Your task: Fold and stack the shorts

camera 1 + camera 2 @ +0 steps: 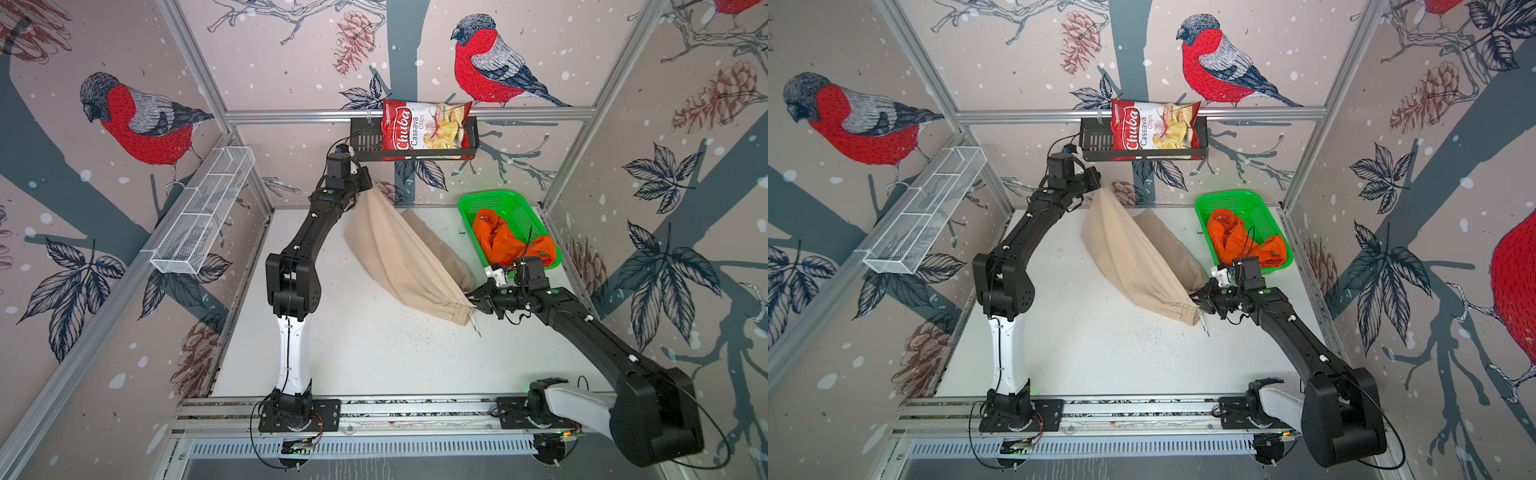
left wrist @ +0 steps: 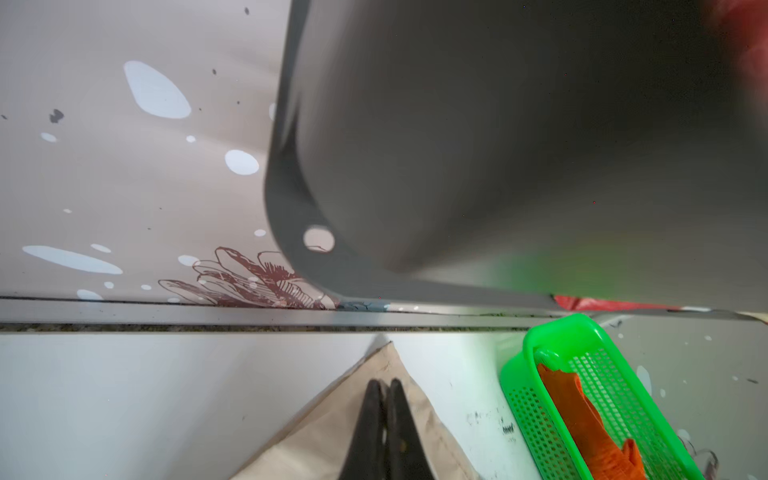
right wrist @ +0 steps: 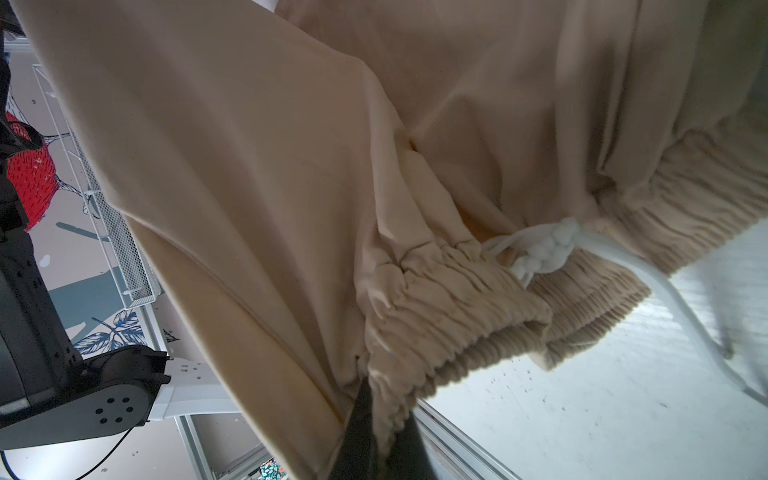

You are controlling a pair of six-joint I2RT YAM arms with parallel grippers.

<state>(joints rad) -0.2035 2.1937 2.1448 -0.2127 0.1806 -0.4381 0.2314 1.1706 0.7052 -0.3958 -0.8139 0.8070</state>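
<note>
The beige shorts (image 1: 399, 253) (image 1: 1129, 253) hang stretched above the white table, held at both ends. My left gripper (image 1: 371, 188) (image 2: 384, 384) is raised at the back and shut on a leg-hem corner of the beige cloth (image 2: 328, 436). My right gripper (image 1: 469, 297) (image 3: 374, 401), lower and nearer the front, is shut on the gathered waistband (image 3: 436, 299). The white drawstring (image 3: 540, 249) dangles beside it. The orange shorts (image 1: 507, 245) (image 1: 1237, 241) (image 2: 582, 419) lie crumpled in the green basket (image 1: 498, 198).
The green basket (image 1: 1233, 195) sits at the table's back right corner. A black shelf (image 1: 365, 145) on the back wall holds a chips bag (image 1: 428, 124), just above my left gripper. A white wire rack (image 1: 208, 208) hangs on the left wall. White tabletop (image 1: 353, 353) lies below the cloth.
</note>
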